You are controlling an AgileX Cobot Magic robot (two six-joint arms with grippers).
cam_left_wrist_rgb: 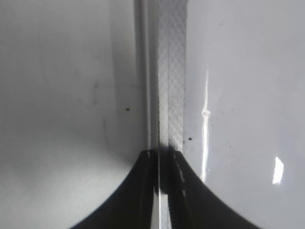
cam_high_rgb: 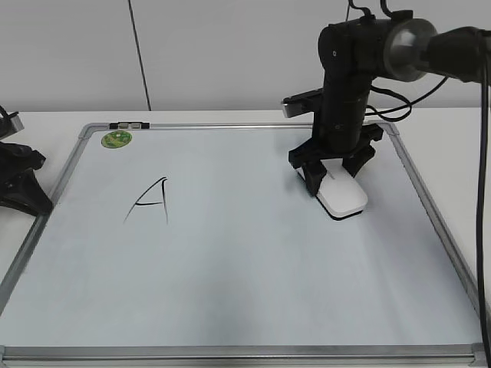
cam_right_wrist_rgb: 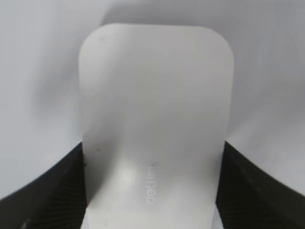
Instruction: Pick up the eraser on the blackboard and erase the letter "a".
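Nearest the exterior camera ran the bottom rail of the blackboard [cam_high_rgb: 230, 353], a white dry-erase surface in a silver frame that filled most of the table. On its right half lay the eraser [cam_high_rgb: 343, 197], a white rounded block with a dark underside, flat on the board and angled slightly toward the lower right. The right gripper [cam_high_rgb: 334, 175] stood over the eraser's far end, its black fingers down on either side of the block. From the right wrist view the eraser [cam_right_wrist_rgb: 155, 124] filled the space between the two fingers [cam_right_wrist_rgb: 47, 191], whose inner edges met its long sides (small grey lettering showed on its top), so the gripper was clamped on it.

A large angular capital "A" [cam_high_rgb: 151, 201] in black marker sat on the left half of the board, well apart from the eraser, with a round green sticker [cam_high_rgb: 117, 139] near the top left corner. No small cursive "a" could be made out.

The left gripper [cam_high_rgb: 19, 184] rested on the board's left edge. In the left wrist view its dark fingers [cam_left_wrist_rgb: 138, 191] lay together over the frame strip [cam_left_wrist_rgb: 171, 71], with only a narrow gap visible between them.
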